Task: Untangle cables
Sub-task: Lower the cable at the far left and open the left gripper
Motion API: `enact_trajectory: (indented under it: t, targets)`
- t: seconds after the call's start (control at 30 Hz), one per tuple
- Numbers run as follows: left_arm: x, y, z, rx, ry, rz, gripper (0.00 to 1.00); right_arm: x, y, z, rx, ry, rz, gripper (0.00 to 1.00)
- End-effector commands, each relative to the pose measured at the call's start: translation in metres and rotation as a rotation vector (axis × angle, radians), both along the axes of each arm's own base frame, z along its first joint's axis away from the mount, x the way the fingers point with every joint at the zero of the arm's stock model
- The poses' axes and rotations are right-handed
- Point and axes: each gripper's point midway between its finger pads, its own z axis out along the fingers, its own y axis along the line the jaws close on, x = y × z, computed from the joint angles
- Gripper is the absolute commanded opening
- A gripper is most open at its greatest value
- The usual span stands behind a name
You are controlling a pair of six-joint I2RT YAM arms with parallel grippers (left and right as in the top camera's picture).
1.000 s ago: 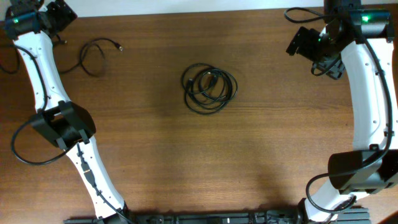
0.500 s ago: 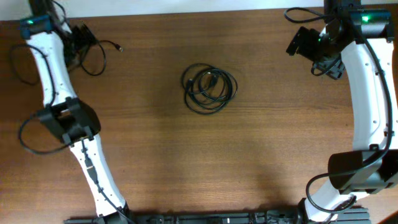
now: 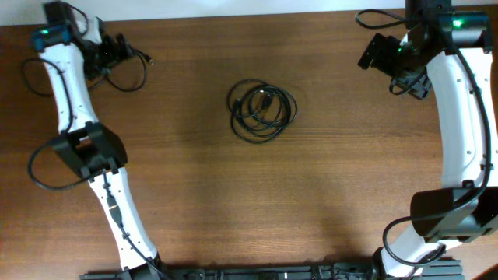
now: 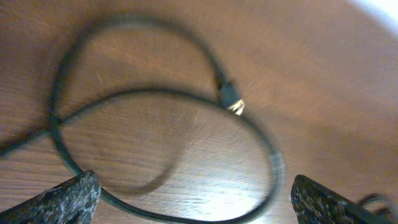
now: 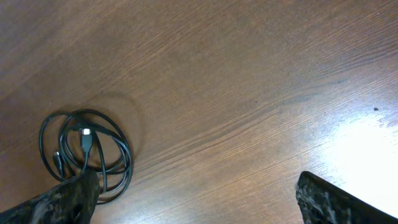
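A tight coiled bundle of black cables [image 3: 261,111] lies at the table's middle; it also shows at the lower left of the right wrist view [image 5: 84,155]. A loose black cable [image 3: 132,70] loops at the far left, with a small plug tip [image 3: 149,60]. My left gripper [image 3: 117,47] is open just above this loop; in the left wrist view the cable [image 4: 155,99] and its plug tip [image 4: 231,99] lie between the spread fingers [image 4: 193,202]. My right gripper [image 3: 372,54] is open and empty at the far right, well away from the bundle.
The brown wooden table [image 3: 257,194] ends at its far edge along the top of the overhead view. Thick black wires hang off both white arms [image 3: 74,85] [image 3: 459,109]. A dark rail [image 3: 257,274] runs along the near edge.
My left gripper has swung right along the far edge and now sits over the loose cable. The cable's loop has shifted slightly to the right. The right arm and the bundle have not moved.
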Motion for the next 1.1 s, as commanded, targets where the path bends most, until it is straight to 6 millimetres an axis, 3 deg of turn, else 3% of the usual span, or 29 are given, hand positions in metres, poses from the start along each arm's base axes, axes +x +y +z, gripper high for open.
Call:
enact_trajectory:
  t: [0.0, 0.07, 0.2, 0.27, 0.33, 0.4, 0.47, 0.53, 0.67, 0.87, 0.9, 0.93, 0.97, 1.0, 1.07]
  targets:
    - [-0.006, -0.005, 0.095, -0.138, -0.177, 0.003, 0.97, 0.000, -0.003, -0.001, -0.010, 0.002, -0.009, 0.98]
    - [-0.015, -0.022, 0.082, -0.145, -0.116, -0.050, 0.95, 0.000, -0.003, -0.001, -0.010, 0.002, -0.009, 0.98]
    - [-0.017, -0.050, 0.016, 0.083, 0.074, -0.101, 0.91, 0.000, -0.003, -0.001, -0.010, 0.002, -0.010, 0.98]
    - [-0.012, -0.054, -0.002, 0.165, 0.099, -0.107, 0.86, 0.000, -0.003, -0.001, -0.010, 0.002, -0.009, 0.98]
    - [-0.007, -0.045, -0.019, 0.282, 0.122, -0.081, 0.73, 0.000, -0.003, -0.001, -0.010, 0.002, -0.009, 0.98]
    - [-0.004, -0.039, -0.027, 0.327, 0.126, -0.067, 0.47, 0.000, -0.003, -0.001, -0.010, 0.002, -0.009, 0.98]
    - [0.001, -0.033, -0.031, 0.329, 0.109, -0.056, 0.43, 0.000, -0.003, -0.001, -0.010, 0.002, -0.009, 0.98]
    - [0.006, -0.030, -0.035, 0.333, 0.091, -0.049, 0.22, 0.000, -0.003, -0.001, -0.010, 0.002, -0.009, 0.98]
    - [0.016, -0.018, -0.033, 0.385, 0.053, -0.019, 0.00, 0.000, -0.003, -0.001, -0.010, 0.002, -0.009, 0.98]
    - [0.049, 0.009, -0.015, 0.453, -0.096, 0.055, 0.00, 0.000, -0.003, -0.001, -0.010, 0.002, -0.009, 0.98]
    - [0.048, 0.015, -0.015, 0.470, -0.090, 0.070, 0.34, 0.000, -0.003, -0.001, -0.010, 0.002, -0.009, 0.98]
    - [0.044, 0.018, -0.016, 0.479, -0.075, 0.075, 0.60, 0.000, -0.003, -0.001, -0.010, 0.002, -0.009, 0.98]
    - [0.042, 0.019, -0.018, 0.478, -0.062, 0.075, 0.79, 0.000, -0.003, -0.001, -0.010, 0.002, -0.009, 0.98]
    - [0.038, 0.020, -0.020, 0.475, -0.044, 0.073, 0.87, 0.000, -0.003, -0.001, -0.010, 0.002, -0.009, 0.98]
    - [0.036, 0.019, -0.018, 0.474, -0.041, 0.072, 0.86, 0.000, -0.003, -0.001, -0.010, 0.002, -0.009, 0.98]
